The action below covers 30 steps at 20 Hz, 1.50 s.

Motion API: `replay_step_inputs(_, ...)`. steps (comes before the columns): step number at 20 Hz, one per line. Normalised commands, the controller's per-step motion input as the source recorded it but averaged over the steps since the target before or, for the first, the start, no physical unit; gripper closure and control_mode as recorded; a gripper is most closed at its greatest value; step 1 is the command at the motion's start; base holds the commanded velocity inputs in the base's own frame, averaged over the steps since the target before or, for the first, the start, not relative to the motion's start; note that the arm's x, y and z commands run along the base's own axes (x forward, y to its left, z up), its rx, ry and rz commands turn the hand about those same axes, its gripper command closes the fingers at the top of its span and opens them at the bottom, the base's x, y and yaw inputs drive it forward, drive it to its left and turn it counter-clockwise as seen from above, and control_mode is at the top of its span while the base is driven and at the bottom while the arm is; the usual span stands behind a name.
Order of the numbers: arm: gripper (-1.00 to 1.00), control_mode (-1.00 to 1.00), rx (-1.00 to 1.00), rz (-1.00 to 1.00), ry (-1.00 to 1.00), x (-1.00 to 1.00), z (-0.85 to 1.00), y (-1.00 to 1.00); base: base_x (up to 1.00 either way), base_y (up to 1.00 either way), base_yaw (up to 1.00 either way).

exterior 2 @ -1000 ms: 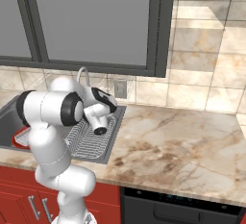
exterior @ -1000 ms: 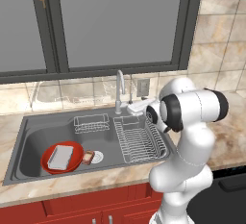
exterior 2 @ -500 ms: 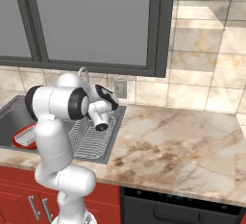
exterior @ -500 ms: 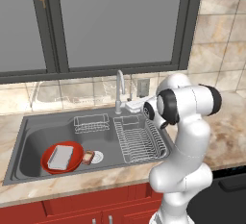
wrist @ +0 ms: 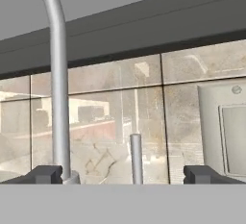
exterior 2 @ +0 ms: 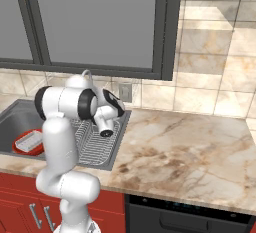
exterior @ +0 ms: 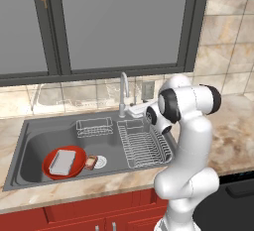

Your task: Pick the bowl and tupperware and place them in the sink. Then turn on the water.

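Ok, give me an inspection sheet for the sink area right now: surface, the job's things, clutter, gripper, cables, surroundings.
Surface: beige marble counter, right of the basin.
Job's things: red bowl lies in the sink, with the grey tupperware resting inside it; no water seen at the faucet.
Clutter: small white-and-brown drain piece beside the bowl; wire rack at the back of the basin; dish rack on the drainboard.
Gripper: gripper open, holding nothing, facing the faucet's upright lever.
Cables: nothing seen.
Surroundings: dark-framed window, tiled wall, wall outlet, red cabinets.
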Motion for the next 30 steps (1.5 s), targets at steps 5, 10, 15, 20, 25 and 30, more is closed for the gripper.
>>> replay_step_inputs(5,-1.0,-1.0,0.0,0.0,0.0,0.23,-0.1,0.0,0.0,0.0,0.0)
replay_step_inputs(10,-1.0,-1.0,0.0,0.0,0.0,0.28,-0.07,0.0,0.0,0.0,0.0)
replay_step_inputs(15,-1.0,-1.0,0.0,0.0,0.0,0.29,-0.11,0.0,0.0,0.0,0.0)
replay_step_inputs(20,-1.0,-1.0,0.0,0.0,0.0,0.23,-0.16,0.0,0.0,0.0,0.0)
replay_step_inputs(25,-1.0,-1.0,0.0,0.0,0.0,0.17,-0.12,0.0,0.0,0.0,0.0)
replay_step_inputs(30,-1.0,-1.0,0.0,-0.03,0.0,0.15,-0.03,0.0,0.0,0.0,0.0)
